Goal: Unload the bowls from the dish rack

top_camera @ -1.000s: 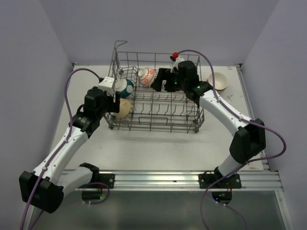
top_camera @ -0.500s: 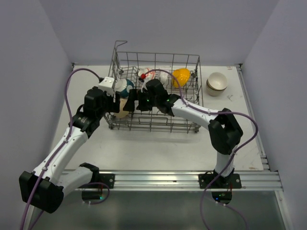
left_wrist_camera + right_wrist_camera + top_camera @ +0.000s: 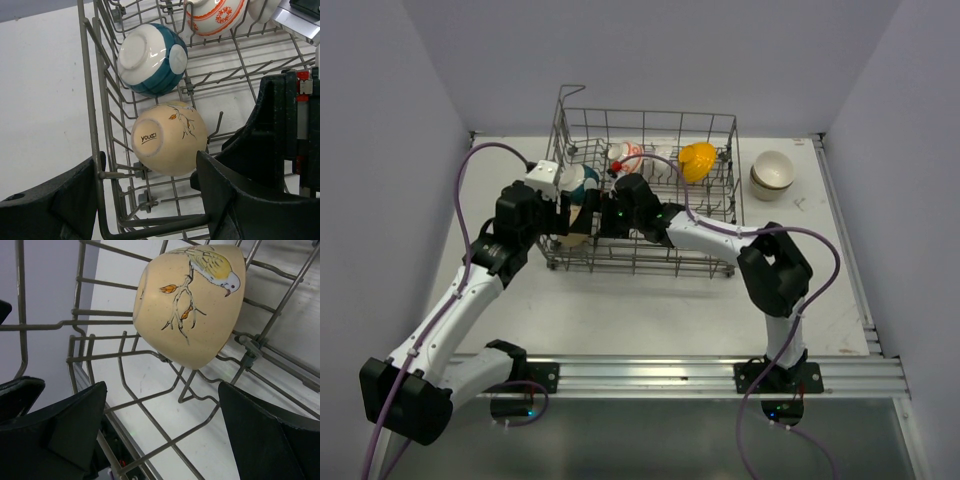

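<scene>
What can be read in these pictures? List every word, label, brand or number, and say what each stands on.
"youcc" followed by one last mark that I cannot make out: dark print on the foot of the cream bowl.
No other text: the foot of the white and teal bowl is blank, and the orange-patterned bowl shows only decoration.
In the top view nothing is large enough to read.

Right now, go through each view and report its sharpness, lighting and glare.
Top external view: soft, even light, no glare on the dish rack. Left wrist view: beige bowl crisp, its lettering legible; small highlights on the teal-and-white bowl. Right wrist view: the same beige bowl's painted bird is sharp; the near fingers are dark and featureless.
</scene>
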Controlling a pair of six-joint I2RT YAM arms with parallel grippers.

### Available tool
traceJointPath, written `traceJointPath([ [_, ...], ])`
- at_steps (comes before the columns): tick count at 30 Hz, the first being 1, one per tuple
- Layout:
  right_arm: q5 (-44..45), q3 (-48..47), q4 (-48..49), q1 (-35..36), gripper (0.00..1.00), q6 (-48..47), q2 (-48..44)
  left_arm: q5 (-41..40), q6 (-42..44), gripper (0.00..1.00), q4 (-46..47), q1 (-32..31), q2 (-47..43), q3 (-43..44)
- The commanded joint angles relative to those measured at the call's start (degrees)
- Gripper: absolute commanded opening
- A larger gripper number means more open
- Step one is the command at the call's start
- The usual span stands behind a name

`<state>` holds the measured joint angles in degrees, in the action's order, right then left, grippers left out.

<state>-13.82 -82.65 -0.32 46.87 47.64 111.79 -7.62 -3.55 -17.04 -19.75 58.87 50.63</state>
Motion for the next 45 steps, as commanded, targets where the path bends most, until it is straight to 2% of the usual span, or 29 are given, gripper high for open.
traceJointPath([
  [1, 1.9, -0.9, 4.3, 0.0, 0.98, 2.8, 1.2, 7.4, 1.1, 0.69, 3.4, -1.2, -2.1, 1.0],
  [7, 2.0, -1.2, 7.6, 0.0, 0.99, 5.4, 3.5, 10.3, 1.1, 0.79, 3.6, -1.1, -2.3, 1.0],
  [12, 2.1, -1.0, 11.5, 0.2, 0.98, 6.9, 5.3, 11.8, 1.3, 1.0, 3.7, -1.2, -2.3, 1.0],
  [29, -1.5, 9.1, 36.6, 0.8, 0.98, 11.5, 2.6, 11.6, 1.1, 1.0, 3.9, -1.3, -2.0, 0.9],
  [32, -2.5, 9.4, 38.4, 0.8, 0.98, 12.2, 3.3, 11.7, 1.1, 1.0, 3.9, -1.3, -1.9, 1.0],
  [37, -4.8, 7.9, 40.0, 0.7, 0.92, 14.9, 6.1, 11.4, 1.1, 1.0, 3.9, -1.4, -2.1, 0.9],
  [45, -6.4, 4.1, 36.2, 0.8, 0.82, 15.1, 9.6, 11.3, 1.0, 1.0, 3.8, -1.5, -2.2, 0.9],
])
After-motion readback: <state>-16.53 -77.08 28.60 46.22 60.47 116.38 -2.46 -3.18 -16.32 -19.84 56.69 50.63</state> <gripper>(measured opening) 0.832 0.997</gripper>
